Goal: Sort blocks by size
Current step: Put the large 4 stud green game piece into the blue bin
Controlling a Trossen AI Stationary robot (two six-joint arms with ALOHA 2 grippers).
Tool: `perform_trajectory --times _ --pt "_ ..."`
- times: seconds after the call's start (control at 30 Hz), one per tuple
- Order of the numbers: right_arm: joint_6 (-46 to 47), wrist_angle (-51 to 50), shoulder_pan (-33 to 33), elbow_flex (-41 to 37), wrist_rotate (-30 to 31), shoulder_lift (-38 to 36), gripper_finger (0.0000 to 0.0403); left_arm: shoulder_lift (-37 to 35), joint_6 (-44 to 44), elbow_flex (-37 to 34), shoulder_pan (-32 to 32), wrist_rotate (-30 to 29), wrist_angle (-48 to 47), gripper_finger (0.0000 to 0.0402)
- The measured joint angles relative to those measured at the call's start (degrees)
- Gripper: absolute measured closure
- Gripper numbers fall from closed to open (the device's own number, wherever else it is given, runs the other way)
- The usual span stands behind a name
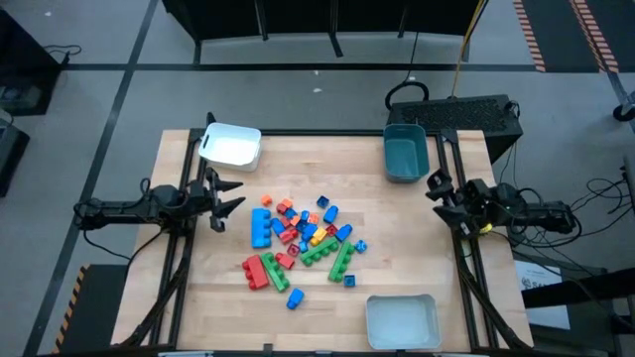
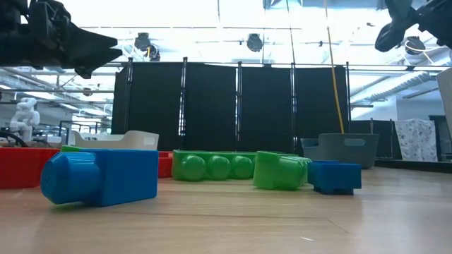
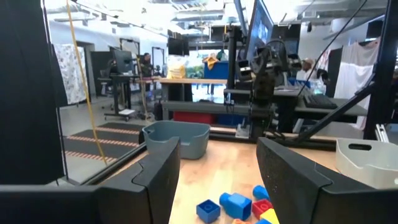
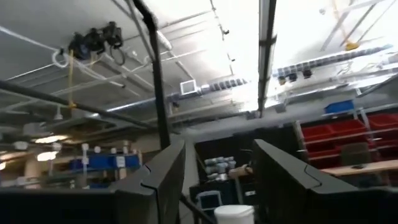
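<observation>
The blocks (image 1: 303, 241) lie in a loose pile at the middle of the table: red, blue, green, orange and yellow studded bricks, from tiny cubes to long bars. The low view shows a blue block (image 2: 102, 176) and green bars (image 2: 215, 166) close up. My left gripper (image 1: 230, 195) is open and empty, above the table at the left of the pile; a few blue blocks (image 3: 235, 205) show between its fingers in the left wrist view. My right gripper (image 1: 437, 193) is open and empty at the table's right edge, tipped upward.
A white tray (image 1: 231, 146) stands at the far left, a teal tray (image 1: 406, 152) at the far right, and a pale tray (image 1: 402, 320) at the near right edge. Bare wood lies around the pile on all sides.
</observation>
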Motion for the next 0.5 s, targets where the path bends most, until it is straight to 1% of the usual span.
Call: perform_trajectory --times 0.07,0.17,0.23,0.3,0.37,0.43,0.5 --pt "2.32 0.6 0.0 0.0 1.25 -0.02 0.0232 0.0 -0.02 0.0 0.0 0.0 -0.05 0.019" --pt "5.91 0.69 0.0 0.0 1.14 0.0 0.0232 0.0 -0.04 0.02 0.0 0.0 -0.14 0.019" --pt "6.69 1.0 0.0 0.0 1.1 -0.02 0.0232 0.0 -0.07 0.0 0.01 0.0 -0.15 0.019" --pt "4.96 1.45 0.0 0.0 2.16 0.0 0.0232 0.0 -0.36 0.0 0.0 0.0 -0.16 0.019" --pt "2.29 0.52 0.0 1.2 4.91 0.01 0.0232 0.0 -1.54 0.07 0.0 0.0 -0.05 0.019" --pt "-1.81 -4.82 0.0 5.84 6.85 0.29 0.0231 0.0 -1.7 0.44 0.02 -0.01 -0.73 0.019" --pt "-7.12 -13.4 0.0 12.87 10.6 1.66 0.023 0.02 -2.55 1.43 0.0 0.0 -1.07 0.019"
